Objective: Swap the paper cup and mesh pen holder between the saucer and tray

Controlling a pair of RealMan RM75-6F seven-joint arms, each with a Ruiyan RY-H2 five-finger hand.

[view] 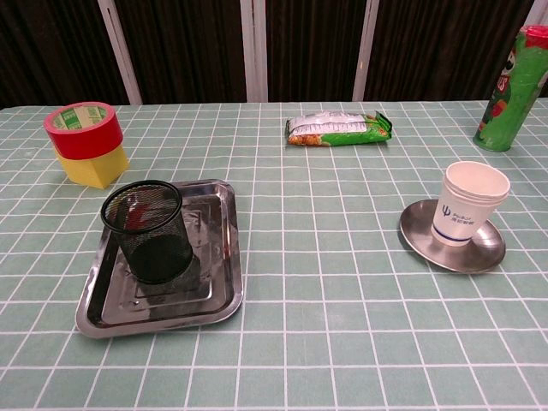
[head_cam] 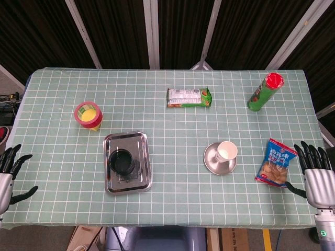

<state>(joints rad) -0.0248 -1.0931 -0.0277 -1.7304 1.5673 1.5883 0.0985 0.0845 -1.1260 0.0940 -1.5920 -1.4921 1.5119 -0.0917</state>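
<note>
A white paper cup (head_cam: 226,151) (view: 470,203) stands upright on a round metal saucer (head_cam: 212,160) (view: 416,234) right of centre. A black mesh pen holder (head_cam: 122,161) (view: 148,229) stands upright in a rectangular metal tray (head_cam: 143,140) (view: 224,281) left of centre. My left hand (head_cam: 9,174) hovers at the table's left front edge, fingers spread and empty, far from the tray. My right hand (head_cam: 316,175) is at the right front edge, fingers spread and empty, well right of the saucer. Neither hand shows in the chest view.
A red tape roll stacked on a yellow block sits behind the tray. A green snack pack (head_cam: 189,97) (view: 338,128) lies at the back centre, a green chip can (head_cam: 265,91) (view: 510,89) at the back right. A blue biscuit bag (head_cam: 275,161) lies beside my right hand.
</note>
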